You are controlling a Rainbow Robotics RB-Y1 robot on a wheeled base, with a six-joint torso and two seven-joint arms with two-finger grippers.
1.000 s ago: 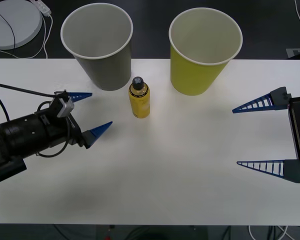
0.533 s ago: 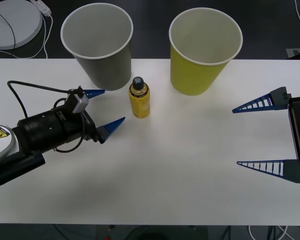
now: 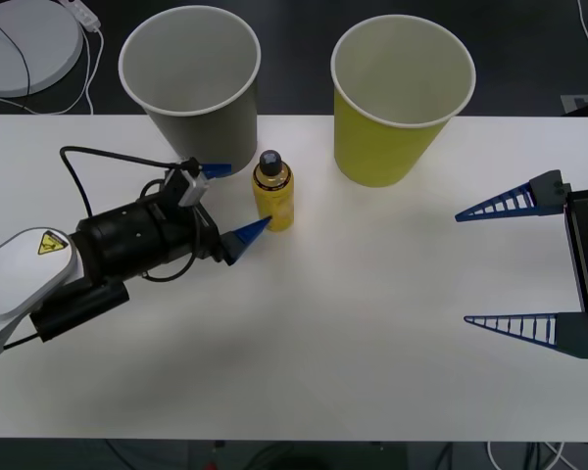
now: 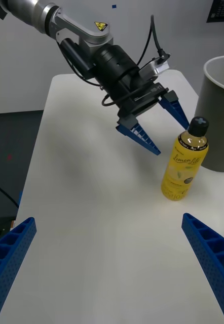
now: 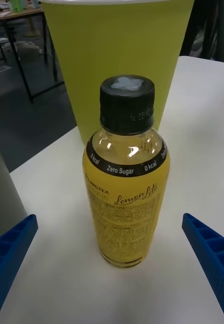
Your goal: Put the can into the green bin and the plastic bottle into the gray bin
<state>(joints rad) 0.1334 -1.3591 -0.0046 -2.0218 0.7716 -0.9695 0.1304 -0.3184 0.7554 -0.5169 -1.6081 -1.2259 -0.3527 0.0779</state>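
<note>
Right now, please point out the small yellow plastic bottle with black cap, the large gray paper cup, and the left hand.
Small yellow plastic bottle with black cap [image 3: 273,203]: front view, on its yellow body.
Large gray paper cup [image 3: 211,137]: front view, on its outer wall.
Left hand [image 3: 235,203]: front view, midway between its blue fingertips.

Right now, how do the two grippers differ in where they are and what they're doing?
The left gripper reaches to the plastic bottle, which is still just ahead of its fingertips; the right gripper sits at the table's right edge, far from it. The left one points across toward the bottle; the right one points inward, at nothing. Both are open and hold nothing.
</note>
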